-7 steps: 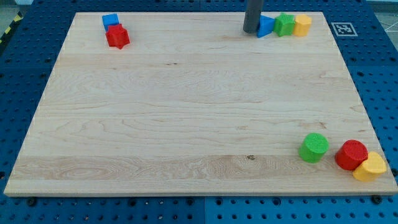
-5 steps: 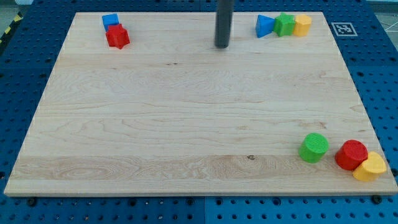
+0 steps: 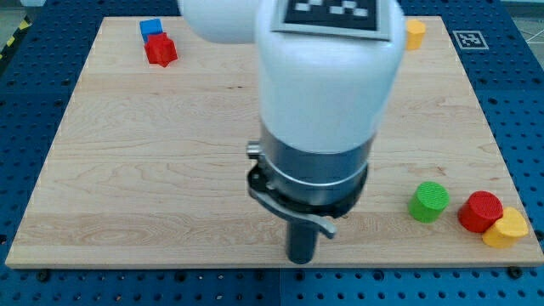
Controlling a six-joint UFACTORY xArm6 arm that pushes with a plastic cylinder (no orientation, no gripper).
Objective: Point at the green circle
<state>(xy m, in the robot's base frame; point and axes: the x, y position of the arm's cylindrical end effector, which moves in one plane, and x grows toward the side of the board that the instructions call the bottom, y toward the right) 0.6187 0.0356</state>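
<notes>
Blue block (image 3: 151,27) touching red block (image 3: 161,50) at bench (image 3: 153,170) top left. My tip (image 3: 301,260) near bottom edge, well left of green circle (image 3: 429,201). No hand fitted. Red cylinder (image 3: 480,211), yellow block (image 3: 507,229) rightmost.

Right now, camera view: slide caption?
Arm fills the frame; my tip sits near the board's bottom edge, left of the green circle.

Bright blocks on a pale wooden counter (image 3: 170,153)

A green circle (image 3: 429,201), a red cylinder (image 3: 480,211) and a yellow block (image 3: 507,228); a blue cube (image 3: 151,27) and a red block (image 3: 161,50); another yellow block (image 3: 415,33). The arm (image 3: 327,76) is white with a grey band, probably black-and-white checked on top; my tip (image 3: 301,257) is dark.
</notes>
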